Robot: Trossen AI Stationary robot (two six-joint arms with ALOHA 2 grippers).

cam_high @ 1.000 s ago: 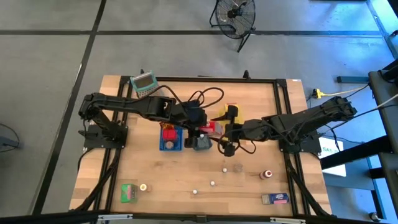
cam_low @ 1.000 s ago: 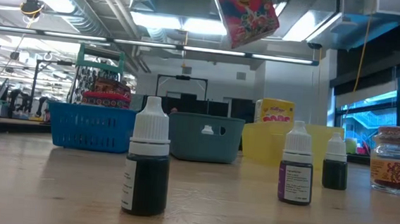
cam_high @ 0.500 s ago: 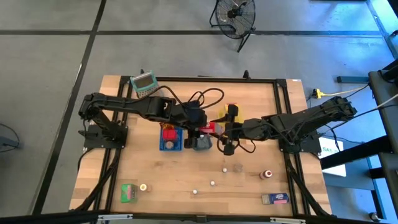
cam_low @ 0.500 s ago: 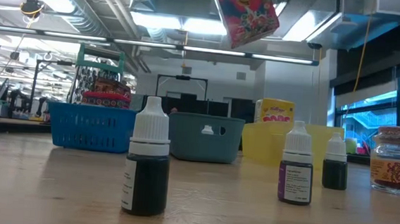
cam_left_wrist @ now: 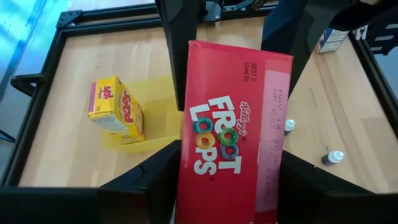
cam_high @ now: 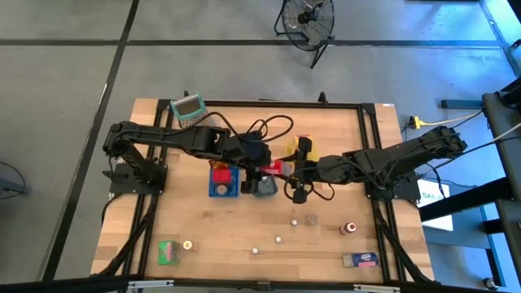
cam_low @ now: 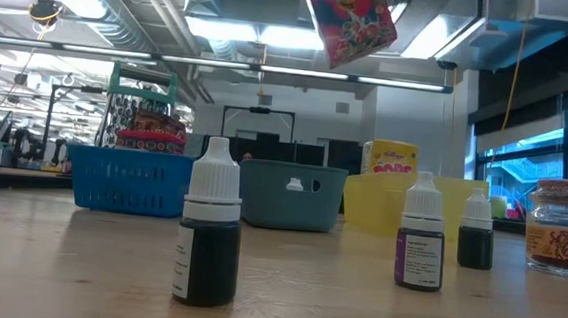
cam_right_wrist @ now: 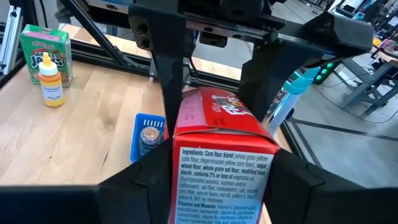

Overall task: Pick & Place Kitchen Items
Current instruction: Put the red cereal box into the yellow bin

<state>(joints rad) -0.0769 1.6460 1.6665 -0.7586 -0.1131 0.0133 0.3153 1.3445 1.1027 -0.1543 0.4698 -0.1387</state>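
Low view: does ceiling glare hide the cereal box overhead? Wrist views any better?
Low view: bright ceiling lights sit behind the red cereal box, but its print shows. Left wrist view: evenly lit, logo clear. Right wrist view: ingredients panel legible, no glare.

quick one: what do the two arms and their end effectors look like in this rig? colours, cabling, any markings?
Both arms, left arm and right arm, are dark, near-black jointed links on dark base brackets. A loose black cable loops above the left arm's wrist. Each end effector, left and right, has two flat, angular black fingers. No markings or logos are legible on them.
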